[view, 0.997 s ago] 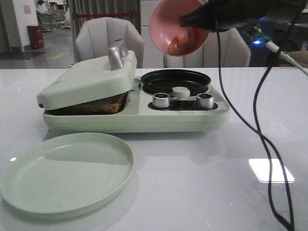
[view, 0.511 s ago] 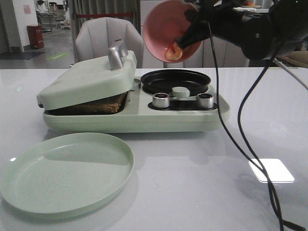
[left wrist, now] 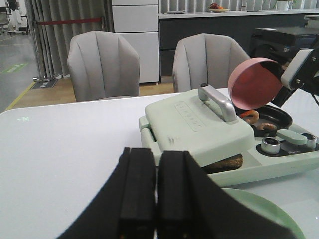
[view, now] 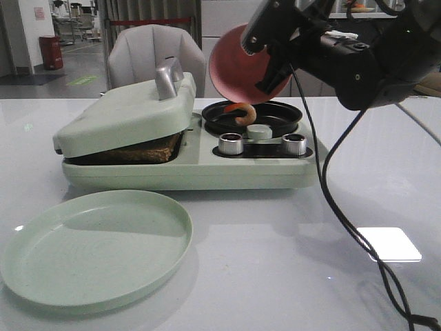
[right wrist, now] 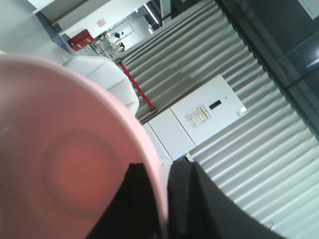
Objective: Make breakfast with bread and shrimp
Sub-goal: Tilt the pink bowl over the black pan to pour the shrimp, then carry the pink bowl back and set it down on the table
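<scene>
My right gripper (view: 265,65) clamps the tipped pink bowl (view: 238,62); the shrimp (view: 241,112) looks mid-fall, I think, and may bounce past the black pan (view: 275,118). My left gripper (left wrist: 156,186) is closed, empty.

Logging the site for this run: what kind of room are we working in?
Probably an office or lab showroom, not a home kitchen. Grey upholstered chairs stand behind the white table, with a white cabinet behind them, and beyond that an open hall with a red bin.

R end effector (view: 265,52) tips pink bowl (view: 238,69) over black pan (view: 252,116); shrimp (view: 241,112) at pan rim.
</scene>
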Controlling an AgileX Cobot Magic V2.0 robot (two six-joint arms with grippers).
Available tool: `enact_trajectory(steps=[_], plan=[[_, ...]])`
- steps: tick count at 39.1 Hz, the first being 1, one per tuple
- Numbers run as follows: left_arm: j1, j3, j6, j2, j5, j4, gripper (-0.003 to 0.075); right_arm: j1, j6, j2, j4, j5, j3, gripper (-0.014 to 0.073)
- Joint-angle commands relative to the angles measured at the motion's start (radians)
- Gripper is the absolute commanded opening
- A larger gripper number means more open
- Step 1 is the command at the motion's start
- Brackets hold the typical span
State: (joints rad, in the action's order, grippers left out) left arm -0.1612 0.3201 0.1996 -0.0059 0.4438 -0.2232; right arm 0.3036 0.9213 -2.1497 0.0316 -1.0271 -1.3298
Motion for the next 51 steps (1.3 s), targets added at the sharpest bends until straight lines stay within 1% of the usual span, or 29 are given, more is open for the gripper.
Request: enact_trajectory(steps=[1,5,9,11,13,15,17,19,23,26,29,35,41,44,51], plan=[[-0.001,0.024,-0.008,0.006,-0.083,-0.009,0.0114,-0.002,-0.067,0.064,-0.107,-0.106,-0.027,0.0136],[-0.001,0.024,-0.008,0.006,-0.083,-0.009,0.0114,-0.002,-0.229,0.079,-0.272,-0.097,-0.027,0.0136],[-0.001,0.024,-0.008,0.006,-0.083,-0.009,0.0114,-0.002,-0.387,0.126,-0.446,0.011,-0.027,0.0136],[-0.001,0.024,-0.008,0.006,-0.083,-0.009,0.0114,-0.005,-0.453,0.161,-0.513,0.098,-0.027,0.0136],[-0.001,0.024,-0.008,0.006,-0.083,-0.009,0.0113,-0.014,-0.488,0.198,-0.558,0.211,-0.027,0.0136],[-0.001,0.024,-0.008,0.006,-0.083,-0.009,0.0114,-0.026,-0.493,0.239,-0.588,0.304,-0.027,0.0136],[-0.001,0.024,-0.008,0.006,-0.083,-0.009,0.0114,-0.042,-0.493,0.282,-0.611,0.441,-0.027,0.0136],[-0.001,0.024,-0.008,0.006,-0.083,-0.009,0.0114,-0.057,-0.493,0.326,-0.622,0.553,-0.027,0.0136],[-0.001,0.024,-0.008,0.006,-0.083,-0.009,0.0114,-0.103,-0.493,0.411,-0.621,0.824,-0.027,0.0136],[-0.001,0.024,-0.008,0.006,-0.083,-0.009,0.0113,-0.149,-0.493,0.467,-0.621,0.981,-0.027,0.0136],[-0.001,0.024,-0.008,0.006,-0.083,-0.009,0.0113,-0.192,-0.493,0.5,-0.621,1.108,-0.027,0.0136],[-0.001,0.024,-0.008,0.006,-0.083,-0.009,0.0114,-0.286,-0.493,0.523,-0.621,1.313,-0.026,0.0136],[-0.001,0.024,-0.008,0.006,-0.083,-0.009,0.0114,-0.382,-0.493,0.509,-0.621,1.515,-0.026,0.0136],[-0.001,0.024,-0.008,0.006,-0.083,-0.009,0.0114,-0.413,-0.492,0.49,-0.62,1.608,-0.026,0.0136],[-0.001,0.024,-0.008,0.006,-0.083,-0.009,0.0114,-0.459,-0.491,0.419,-0.574,1.748,-0.026,0.0136]])
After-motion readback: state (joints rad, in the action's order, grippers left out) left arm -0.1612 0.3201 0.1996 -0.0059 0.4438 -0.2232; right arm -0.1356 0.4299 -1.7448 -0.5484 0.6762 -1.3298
